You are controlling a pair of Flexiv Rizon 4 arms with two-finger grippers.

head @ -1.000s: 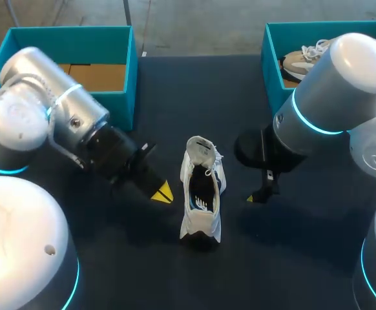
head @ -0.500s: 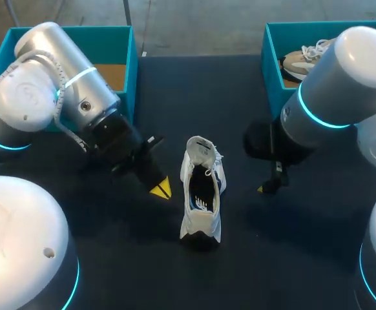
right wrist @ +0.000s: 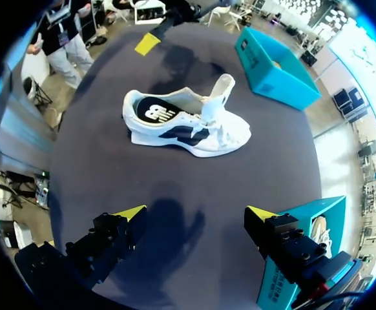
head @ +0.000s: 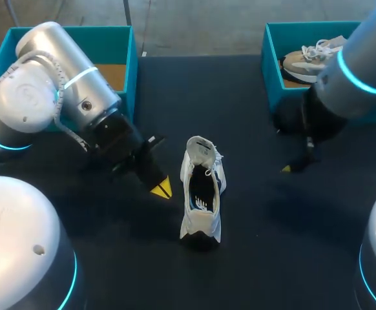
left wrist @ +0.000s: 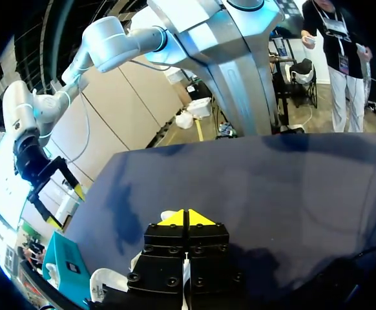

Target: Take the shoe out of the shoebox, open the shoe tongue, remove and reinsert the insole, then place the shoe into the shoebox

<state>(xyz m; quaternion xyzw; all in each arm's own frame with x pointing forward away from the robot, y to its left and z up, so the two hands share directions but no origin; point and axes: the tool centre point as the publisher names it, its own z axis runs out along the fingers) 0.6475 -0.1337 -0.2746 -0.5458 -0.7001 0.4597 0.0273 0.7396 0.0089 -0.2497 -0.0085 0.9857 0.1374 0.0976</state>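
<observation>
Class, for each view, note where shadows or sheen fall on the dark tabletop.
Head view: a shadow hugs the white and navy sneaker on the dark tabletop. Right wrist view: an arm-shaped shadow lies between the fingers of the open right hand. Left wrist view: pale sheen, with darker patches ahead of the shut left hand.

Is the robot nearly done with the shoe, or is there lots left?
Not done: the white shoe stands on the table, outside the teal shoebox, tongue lifted. In hand: nothing; the left gripper is shut and empty, the right gripper open. The insole lies inside the shoe, so I cannot tell whether it was taken out. Left: putting the shoe into the shoebox.
</observation>
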